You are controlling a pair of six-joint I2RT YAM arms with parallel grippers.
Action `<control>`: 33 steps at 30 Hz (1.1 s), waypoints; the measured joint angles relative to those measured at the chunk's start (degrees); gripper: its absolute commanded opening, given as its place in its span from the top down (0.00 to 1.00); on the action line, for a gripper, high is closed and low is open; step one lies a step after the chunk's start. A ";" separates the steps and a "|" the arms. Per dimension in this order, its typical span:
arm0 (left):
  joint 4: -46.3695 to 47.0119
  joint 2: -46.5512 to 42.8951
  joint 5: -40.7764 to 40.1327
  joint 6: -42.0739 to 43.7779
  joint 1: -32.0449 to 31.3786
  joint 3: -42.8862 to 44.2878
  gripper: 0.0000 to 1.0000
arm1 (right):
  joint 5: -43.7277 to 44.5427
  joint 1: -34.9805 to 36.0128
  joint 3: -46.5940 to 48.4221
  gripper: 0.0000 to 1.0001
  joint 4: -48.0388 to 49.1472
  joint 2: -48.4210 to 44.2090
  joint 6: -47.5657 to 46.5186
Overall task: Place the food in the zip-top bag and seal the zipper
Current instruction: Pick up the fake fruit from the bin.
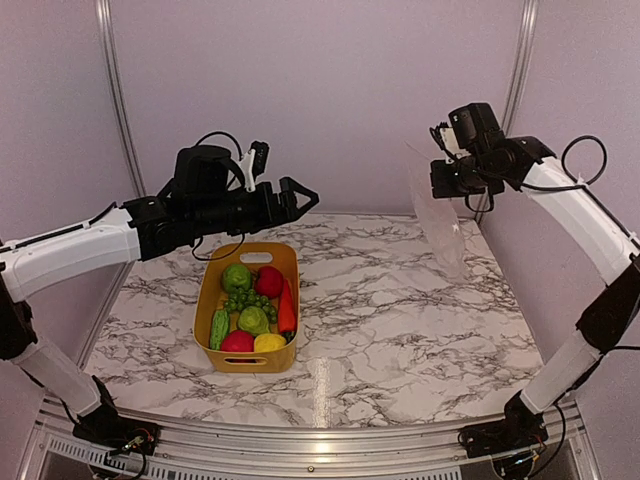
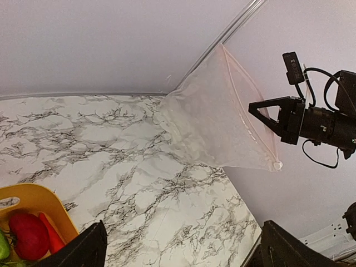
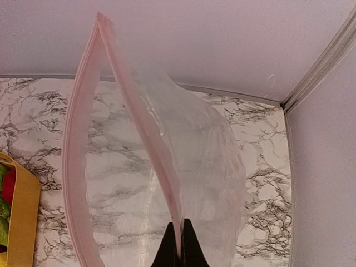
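Note:
The clear zip-top bag (image 1: 441, 222) hangs in the air at the right, its bottom near the table. My right gripper (image 1: 440, 178) is shut on one lip of its mouth. In the right wrist view the fingers (image 3: 180, 247) pinch one pinkish zipper strip (image 3: 146, 130), while the other strip (image 3: 74, 167) bows away, so the mouth gapes. The food (image 1: 252, 310) lies in the yellow tub (image 1: 208, 300): red apples, a green pepper, grapes, a cucumber, a lemon, an orange-red piece. My left gripper (image 1: 300, 198) is open and empty, high above the tub, pointing at the bag (image 2: 217, 128).
The marble table (image 1: 380, 330) runs to pale walls at the back and right. Metal frame posts (image 1: 112, 90) stand in the back corners. The tub's corner with a red apple (image 2: 28, 236) shows in the left wrist view.

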 measured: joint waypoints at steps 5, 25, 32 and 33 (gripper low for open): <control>-6.25 -1.20 -7.69 1.14 0.02 0.00 0.01 | -3.39 1.57 -7.48 1.00 4.20 -0.83 0.96; -26.38 7.48 -13.20 5.75 6.34 1.84 0.24 | -20.31 7.98 -22.91 1.00 15.56 0.61 5.53; -30.32 16.17 -13.64 9.84 6.40 9.25 0.22 | -21.88 7.98 -22.93 1.00 16.46 0.61 5.51; -30.84 17.18 -13.73 10.14 6.47 10.14 0.22 | -22.01 7.98 -22.93 1.00 16.52 0.61 5.53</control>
